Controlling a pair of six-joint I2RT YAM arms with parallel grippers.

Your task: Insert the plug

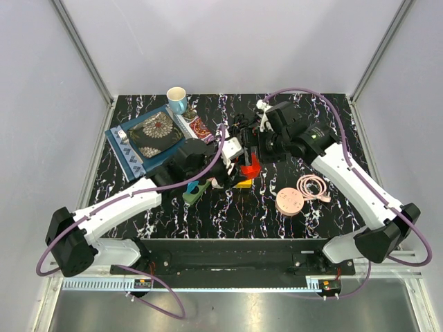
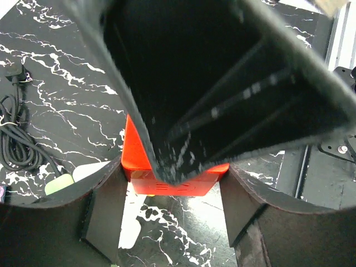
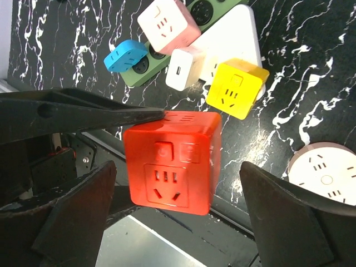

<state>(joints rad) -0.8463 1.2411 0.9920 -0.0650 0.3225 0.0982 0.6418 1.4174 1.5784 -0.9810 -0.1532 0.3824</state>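
Note:
A red cube socket (image 1: 250,166) hangs above the table's middle with my left gripper (image 1: 243,167) shut on it. In the left wrist view both fingers press the cube's (image 2: 172,178) sides. My right gripper (image 3: 177,183) stands open around the same cube (image 3: 172,161), a gap on each side, its three-pin face toward the camera. A dark finger (image 3: 83,114) of the left gripper touches the cube's top left edge. The right gripper's finger (image 2: 222,83) fills most of the left wrist view. A black plug (image 2: 16,73) on a coiled black cord (image 2: 16,139) lies on the table, in neither gripper.
Below the cube lie a green power strip (image 3: 142,67) with a pink cube (image 3: 167,25) and a blue adapter (image 3: 125,57), a white charger (image 3: 183,68), and a yellow cube (image 3: 236,89). A round pink socket (image 1: 289,202) and pink cable (image 1: 313,187) sit right; cup (image 1: 176,98) and placemat (image 1: 149,135) back left.

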